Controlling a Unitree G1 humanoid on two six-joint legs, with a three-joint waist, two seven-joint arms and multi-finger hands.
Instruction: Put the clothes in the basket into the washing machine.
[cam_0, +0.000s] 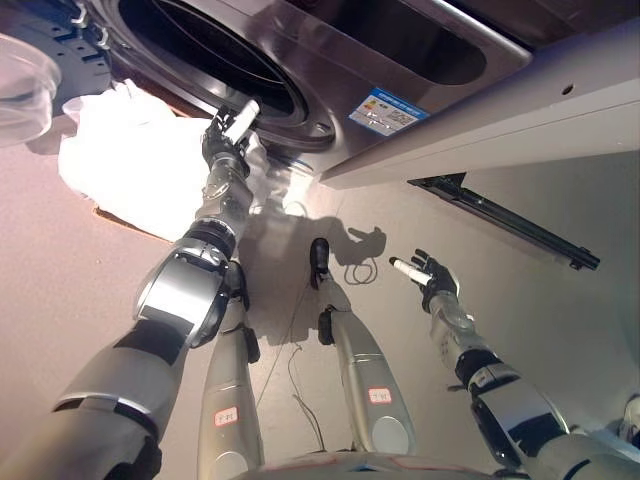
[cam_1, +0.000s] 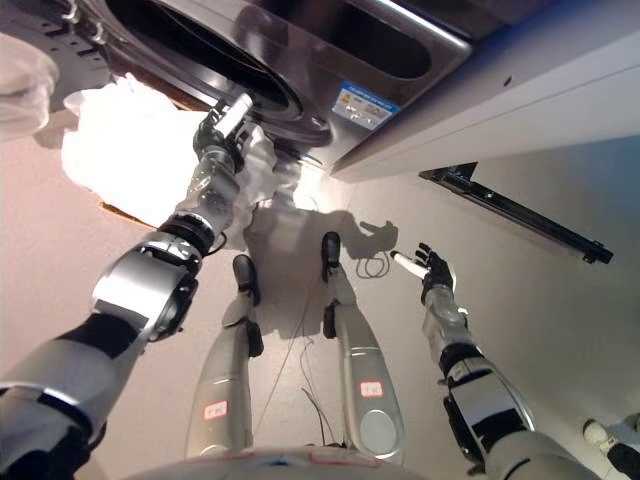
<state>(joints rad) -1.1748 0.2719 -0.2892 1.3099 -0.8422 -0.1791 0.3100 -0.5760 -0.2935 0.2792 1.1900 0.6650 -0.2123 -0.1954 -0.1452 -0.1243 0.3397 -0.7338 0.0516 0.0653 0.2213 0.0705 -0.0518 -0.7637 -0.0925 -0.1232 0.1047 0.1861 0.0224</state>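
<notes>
Clothes (cam_0: 120, 160), white and bunched, lie on the floor (cam_0: 520, 300) below the washer (cam_0: 300, 60) opening, beside the left hand (cam_0: 228, 135). This arm is stretched up to the drum rim; its fingers are spread there. The right hand (cam_0: 428, 275) hangs low over the floor, fingers spread, holding nothing.
</notes>
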